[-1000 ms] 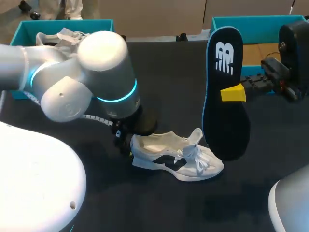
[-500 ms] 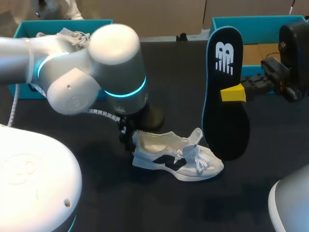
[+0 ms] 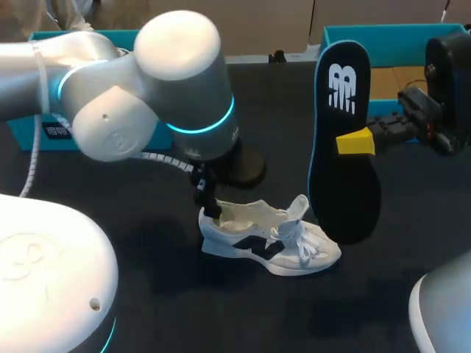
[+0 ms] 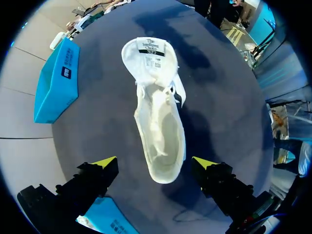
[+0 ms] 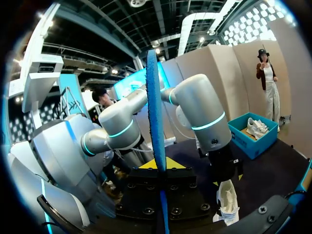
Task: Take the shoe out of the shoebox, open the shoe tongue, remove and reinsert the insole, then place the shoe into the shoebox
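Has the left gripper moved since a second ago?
Yes. In the head view the left gripper has moved rightward, up to the heel of the shoe, which lies unmoved.

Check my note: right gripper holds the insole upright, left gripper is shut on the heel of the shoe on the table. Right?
One error: the left gripper is open. The left wrist view shows its fingers spread either side of the heel of the shoe, not touching it. The right gripper does hold the insole upright; the shoe is on the table.
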Motion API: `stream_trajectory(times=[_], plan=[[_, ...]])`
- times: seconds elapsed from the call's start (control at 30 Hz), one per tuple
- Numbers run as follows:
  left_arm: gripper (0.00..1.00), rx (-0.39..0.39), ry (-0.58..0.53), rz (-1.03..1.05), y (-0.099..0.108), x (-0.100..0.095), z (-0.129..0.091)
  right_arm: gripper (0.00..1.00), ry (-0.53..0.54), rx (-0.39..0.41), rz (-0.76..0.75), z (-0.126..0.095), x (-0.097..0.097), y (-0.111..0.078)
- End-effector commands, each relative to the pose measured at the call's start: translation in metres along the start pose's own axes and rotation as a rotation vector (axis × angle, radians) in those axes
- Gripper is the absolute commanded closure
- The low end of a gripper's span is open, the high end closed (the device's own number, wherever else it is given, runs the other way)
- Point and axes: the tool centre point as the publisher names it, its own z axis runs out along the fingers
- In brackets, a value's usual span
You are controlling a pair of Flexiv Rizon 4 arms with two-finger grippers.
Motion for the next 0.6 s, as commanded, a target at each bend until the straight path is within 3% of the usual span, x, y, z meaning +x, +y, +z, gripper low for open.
stream_trajectory(times=[0.03,0.37,0.6], plan=[[0.0,-0.019,0.053,-0.001,-0.021,-0.027,0.027,1.0,0.002,0.001,0.0,0.002,-0.002,0.0],[0.0,-0.008,0.079,-0.013,-0.038,-0.034,0.055,1.0,0.002,0.001,0.0,0.002,-0.002,0.0],[0.0,-0.001,0.078,-0.012,-0.04,-0.028,0.078,1.0,0.002,0.001,0.0,0.002,-0.002,0.0]])
